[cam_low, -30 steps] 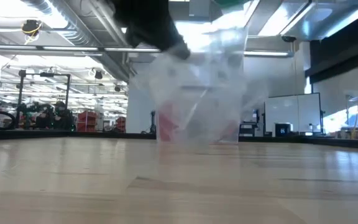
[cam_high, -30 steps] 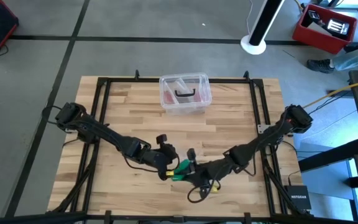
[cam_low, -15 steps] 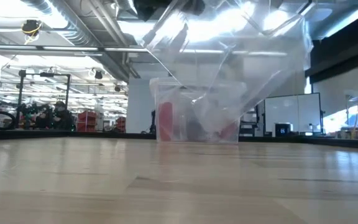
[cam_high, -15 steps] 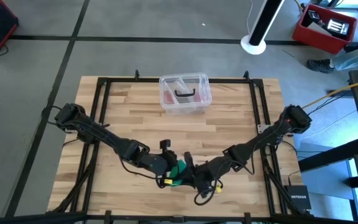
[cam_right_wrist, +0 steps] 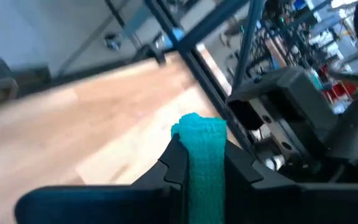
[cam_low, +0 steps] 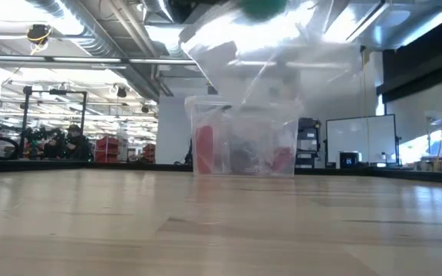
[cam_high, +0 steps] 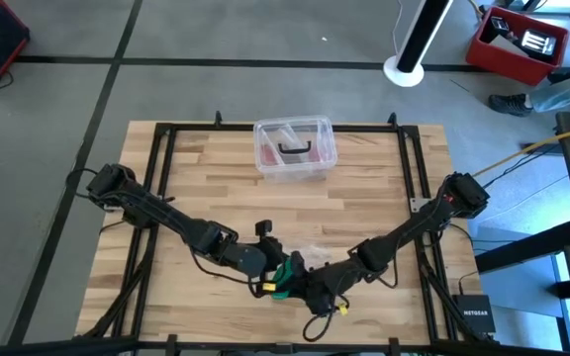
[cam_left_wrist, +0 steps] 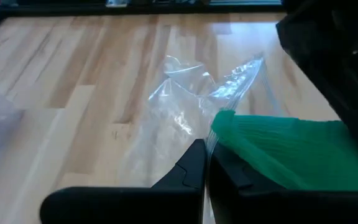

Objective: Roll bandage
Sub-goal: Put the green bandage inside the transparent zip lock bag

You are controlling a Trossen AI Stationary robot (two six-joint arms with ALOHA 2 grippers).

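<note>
Bandage [cam_right_wrist: 205, 163]: teal-green ribbed knit strip, held above table's [cam_high: 206, 173] near edge. Right gripper [cam_right_wrist: 201, 163] clamped on bandage; left gripper [cam_left_wrist: 205, 163] pinched together on clear plastic bag [cam_left_wrist: 185, 121]. "NETGEAR" on black box [cam_high: 475, 318].

Robotics lab or workshop floor: butcher-block table [cam_high: 364, 188] in a black metal frame [cam_high: 161, 158] on grey concrete, exposed ceiling ducts [cam_low: 60, 15] overhead, racks and monitors [cam_low: 359, 142] beyond the table (red toolbox [cam_high: 515, 42] just off its far right corner).
</note>
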